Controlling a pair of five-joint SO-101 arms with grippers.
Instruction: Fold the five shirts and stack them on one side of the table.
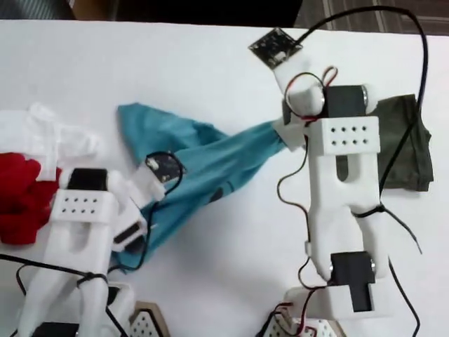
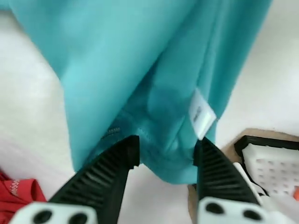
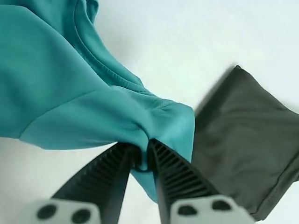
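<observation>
A teal shirt [image 1: 203, 165] lies stretched across the middle of the table, pulled toward the right arm. My right gripper [image 3: 141, 156] is shut on a bunched edge of the teal shirt [image 3: 70, 88], near its collar. My left gripper [image 2: 166, 156] stands open over the shirt's hem [image 2: 154, 93], where a white label [image 2: 202, 114] shows. A folded dark olive shirt [image 1: 403, 144] rests at the right side of the table, beside the right arm; it also appears as a dark shirt [image 3: 243, 135] just past the right fingers. A red shirt [image 1: 21, 196] and a white shirt [image 1: 49, 137] are heaped at the left.
The white table [image 1: 175, 63] has free room along its far side and in the front middle. Cables [image 1: 295, 196] hang off the right arm. The arm bases [image 1: 337, 295] stand at the near edge.
</observation>
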